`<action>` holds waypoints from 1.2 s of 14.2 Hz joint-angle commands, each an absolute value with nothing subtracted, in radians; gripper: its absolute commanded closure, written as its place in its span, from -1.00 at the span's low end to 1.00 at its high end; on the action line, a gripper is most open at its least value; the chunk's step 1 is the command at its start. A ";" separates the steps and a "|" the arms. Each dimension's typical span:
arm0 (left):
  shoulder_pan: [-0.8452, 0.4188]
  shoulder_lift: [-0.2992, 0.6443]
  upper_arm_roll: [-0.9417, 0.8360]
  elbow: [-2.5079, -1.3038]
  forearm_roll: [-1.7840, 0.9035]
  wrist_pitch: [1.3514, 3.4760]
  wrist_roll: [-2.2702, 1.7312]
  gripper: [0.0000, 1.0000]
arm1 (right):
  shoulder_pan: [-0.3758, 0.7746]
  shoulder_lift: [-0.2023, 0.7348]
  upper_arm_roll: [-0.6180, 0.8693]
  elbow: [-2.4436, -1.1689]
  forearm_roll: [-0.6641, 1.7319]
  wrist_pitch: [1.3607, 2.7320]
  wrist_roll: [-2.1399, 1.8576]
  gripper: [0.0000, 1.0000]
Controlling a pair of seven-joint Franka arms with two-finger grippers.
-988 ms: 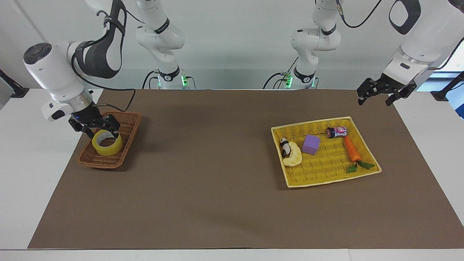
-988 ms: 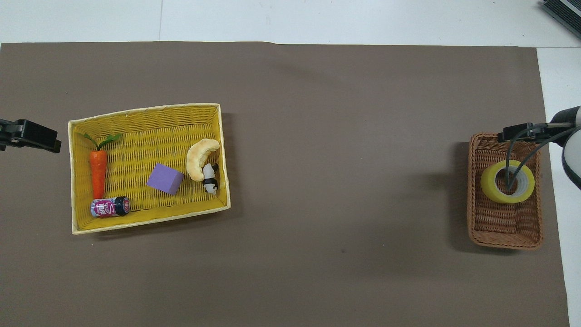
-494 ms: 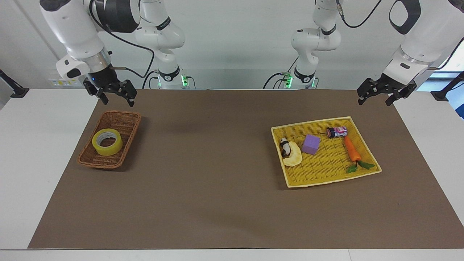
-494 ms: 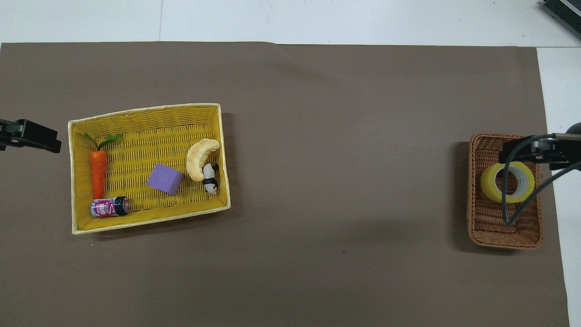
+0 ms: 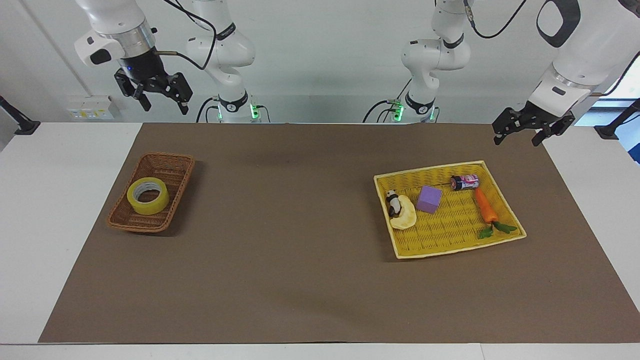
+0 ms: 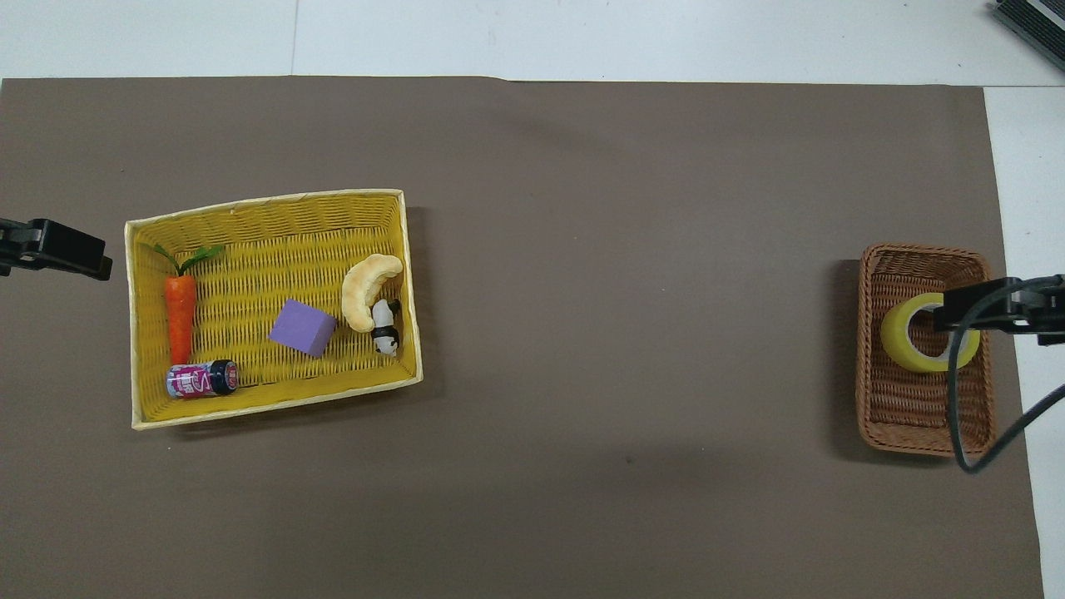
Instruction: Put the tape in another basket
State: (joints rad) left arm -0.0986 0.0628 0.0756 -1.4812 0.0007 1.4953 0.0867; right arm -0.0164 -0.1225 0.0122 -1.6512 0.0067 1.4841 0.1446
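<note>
Tape (image 5: 147, 195) lies flat in the basket (image 5: 176, 165) at the right arm's end of the counter (image 5: 280, 280), core upward, nothing touching it. Right claw (image 5: 159, 98) hangs high in the air, clear of the basket, fingers spread and empty. Left claw (image 5: 517, 131) waits in the air off the yellow tray (image 5: 400, 250), well apart from the basket, fingers open, holding nothing. Tray holds a purple cube (image 5: 429, 199) and a carrot (image 5: 485, 206).
</note>
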 commanded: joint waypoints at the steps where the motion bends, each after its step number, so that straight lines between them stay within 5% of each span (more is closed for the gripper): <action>1: -0.084 0.054 0.063 -1.480 0.015 1.489 0.095 -1.00 | 0.024 -0.169 0.023 -1.736 -0.006 1.540 0.227 -1.00; 9: -0.084 0.054 0.063 -1.480 0.015 1.489 0.095 -1.00 | -0.006 -0.137 0.008 -1.666 -0.015 1.522 0.129 -1.00; 12: -0.084 0.054 0.063 -1.480 0.015 1.489 0.095 -1.00 | -0.047 -0.078 0.002 -1.530 -0.034 1.372 0.019 -1.00; 17: -0.084 0.054 0.063 -1.480 0.015 1.489 0.095 -1.00 | -0.049 -0.104 0.002 -1.600 -0.020 1.472 0.029 -1.00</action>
State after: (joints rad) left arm -0.0986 0.0628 0.0756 -1.4812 0.0007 1.4953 0.0867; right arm -0.0452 -0.1072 -0.0030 -1.5852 -0.0161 1.4400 0.0494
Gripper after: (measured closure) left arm 0.000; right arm 0.000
